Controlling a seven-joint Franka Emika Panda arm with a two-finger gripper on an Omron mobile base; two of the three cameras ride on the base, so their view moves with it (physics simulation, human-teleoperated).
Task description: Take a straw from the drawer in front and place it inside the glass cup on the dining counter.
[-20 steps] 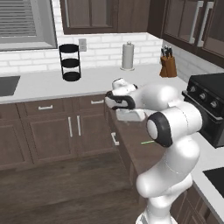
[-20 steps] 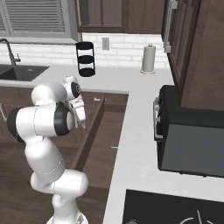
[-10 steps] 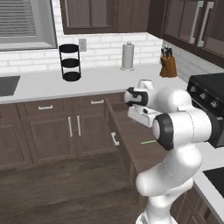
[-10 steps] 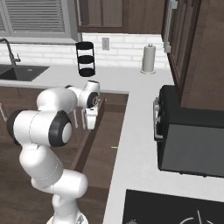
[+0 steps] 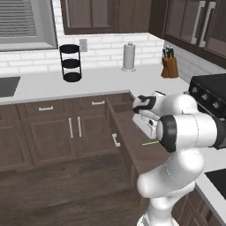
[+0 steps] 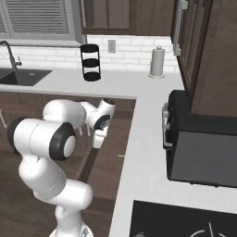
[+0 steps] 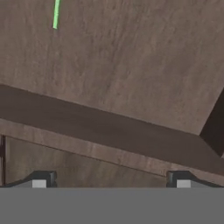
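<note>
Left base view: the straw (image 5: pixel 150 142) lies flat on the floor of the pulled-out drawer (image 5: pixel 132 145), long axis crosswise, its right end hidden behind the arm. Right base view: a green sliver of it (image 6: pixel 121 156) shows beside the countertop (image 6: pixel 148 152) edge. Hand view: the straw's end (image 7: pixel 56 14) is cut off at the top; the jaws (image 7: pixel 110 179) stand released, wide apart over the drawer wall.

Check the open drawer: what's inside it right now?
One thing shows in the drawer: the green straw, lying flat on the bare wood floor. The open gripper hovers over the drawer's edge, holding nothing. In both base views the arm covers part of the interior.
</note>
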